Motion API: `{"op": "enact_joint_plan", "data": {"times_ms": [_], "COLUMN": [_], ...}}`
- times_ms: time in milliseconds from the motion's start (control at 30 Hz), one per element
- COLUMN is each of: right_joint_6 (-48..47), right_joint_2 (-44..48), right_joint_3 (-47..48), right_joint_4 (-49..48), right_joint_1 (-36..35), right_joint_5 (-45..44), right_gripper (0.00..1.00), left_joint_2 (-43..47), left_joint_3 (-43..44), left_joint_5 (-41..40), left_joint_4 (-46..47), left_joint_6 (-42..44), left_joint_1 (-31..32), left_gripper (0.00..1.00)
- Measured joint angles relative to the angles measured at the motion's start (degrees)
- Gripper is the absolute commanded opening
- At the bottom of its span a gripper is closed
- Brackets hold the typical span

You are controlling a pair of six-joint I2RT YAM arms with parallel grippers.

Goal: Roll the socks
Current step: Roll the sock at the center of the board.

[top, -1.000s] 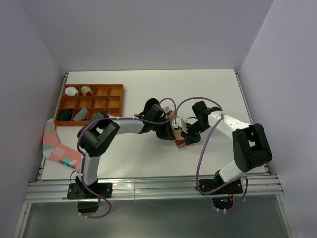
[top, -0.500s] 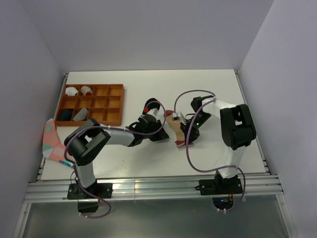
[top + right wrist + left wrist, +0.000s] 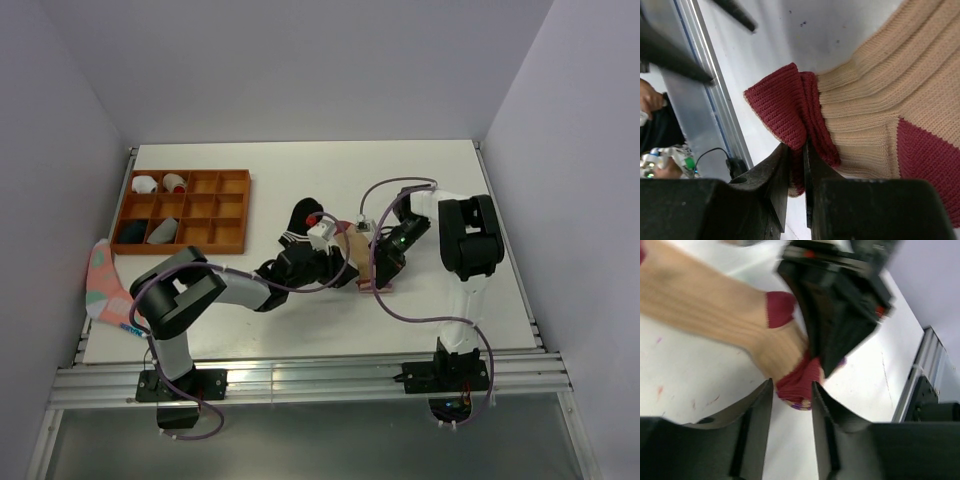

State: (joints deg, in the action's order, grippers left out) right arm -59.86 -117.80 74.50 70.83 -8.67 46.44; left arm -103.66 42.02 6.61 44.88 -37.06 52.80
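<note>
Currently both arms reach low over mid-tabletop (image 3: 300, 170), wrists meeting at the tan sock (image 3: 352, 248) lying there. Right end effector (image 3: 796, 150) is clenched on its folded maroon cuff. Left end effector (image 3: 792, 387) is released, fingers clear of the same cuff. Compartment tray (image 3: 247, 205) and pink sock (image 3: 105, 275) sit far left, close together.

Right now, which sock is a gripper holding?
The tan sock with maroon patches, pinched by the right gripper mid-table; the pink sock lies untouched at the far left.
</note>
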Motion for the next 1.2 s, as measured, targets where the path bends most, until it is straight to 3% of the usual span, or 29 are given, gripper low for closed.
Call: {"op": "enact_joint_plan", "data": {"times_ms": [133,533,1033,1200], "right_joint_6": [0.0,0.5,0.7,0.7], "right_joint_2": [-1.5,-3.5,-5.4,-5.4], "right_joint_3": [1.0,1.8,2.8,2.8], "right_joint_4": [1.5,3.5,5.3,5.3], "right_joint_1": [1.3,2.1,3.0,3.2], "right_joint_5": [0.8,1.3,2.5,2.6], "right_gripper": [0.06,0.06,0.05,0.04], "left_joint_2": [-0.7,-8.4,-12.3,-12.9], "left_joint_3": [1.2,7.8,8.5,9.5], "left_joint_5": [4.2,12.5,16.7,16.7], "left_joint_4": [2.4,2.3,2.4,2.3], "left_joint_6": [4.0,9.5,9.8,9.3], "left_joint_1": [-0.1,-0.1,-0.1,-0.1], "left_gripper": [0.51,0.54,0.47,0.36]}}
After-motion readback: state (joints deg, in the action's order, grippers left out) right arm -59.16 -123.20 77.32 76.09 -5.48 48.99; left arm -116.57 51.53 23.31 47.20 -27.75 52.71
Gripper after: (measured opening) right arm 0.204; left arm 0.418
